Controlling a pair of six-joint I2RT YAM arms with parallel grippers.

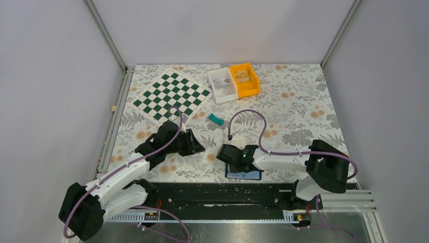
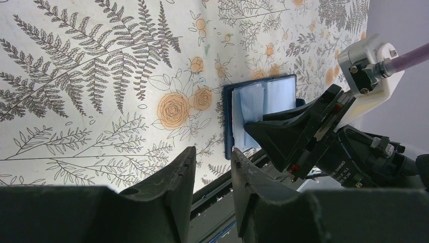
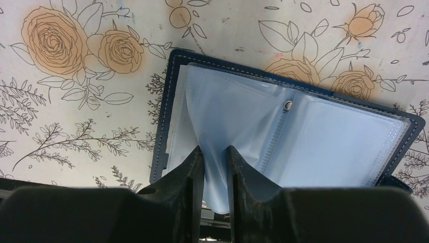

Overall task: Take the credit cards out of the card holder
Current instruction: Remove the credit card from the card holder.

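Evidently mid-extraction: the right gripper (image 3: 215,152) is clamped on a soft, pale blue plastic sleeve of the open card holder (image 3: 163,116) at the table (image 1: 303,101)'s near edge; the left gripper (image 2: 212,152) hovers empty, jaws slightly apart; next, it comes over to the holder too.

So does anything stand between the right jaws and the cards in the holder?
The holder's plastic sleeve does. The right gripper pinches a pale blue sheet raised from the open card holder; it is a plastic sleeve, not a bare card.
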